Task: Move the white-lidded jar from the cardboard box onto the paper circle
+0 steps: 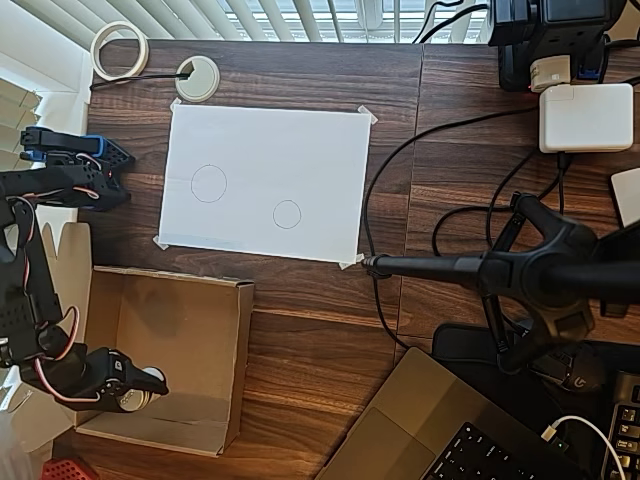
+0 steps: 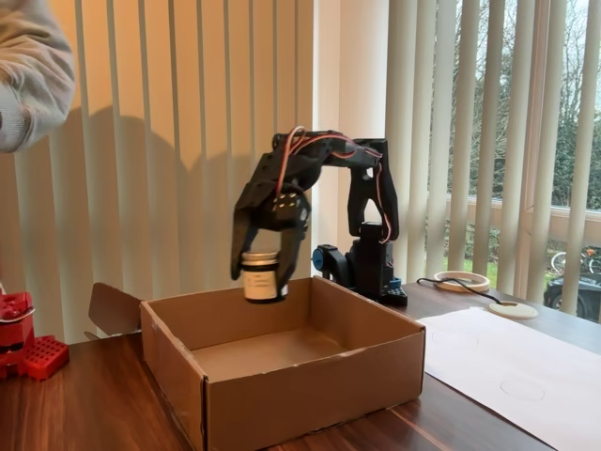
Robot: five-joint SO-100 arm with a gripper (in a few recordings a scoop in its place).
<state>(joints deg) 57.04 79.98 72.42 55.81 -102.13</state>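
We observed the black two-finger gripper (image 2: 263, 274) with its fingers (image 2: 240, 246) closed on the small cylindrical jar with a white lid and dark glassy body (image 2: 262, 276). The jar hung upright, clear of the floor of the plain brown corrugated cardboard box (image 2: 282, 371) and level with its rim. In the overhead view the jar's white lid (image 1: 140, 390) lay over the box's left part (image 1: 190, 330). The smaller pencil-drawn circle (image 1: 287, 214) on the white paper sheet (image 1: 300, 150) stood well apart on the dark wooden counter (image 1: 320, 330).
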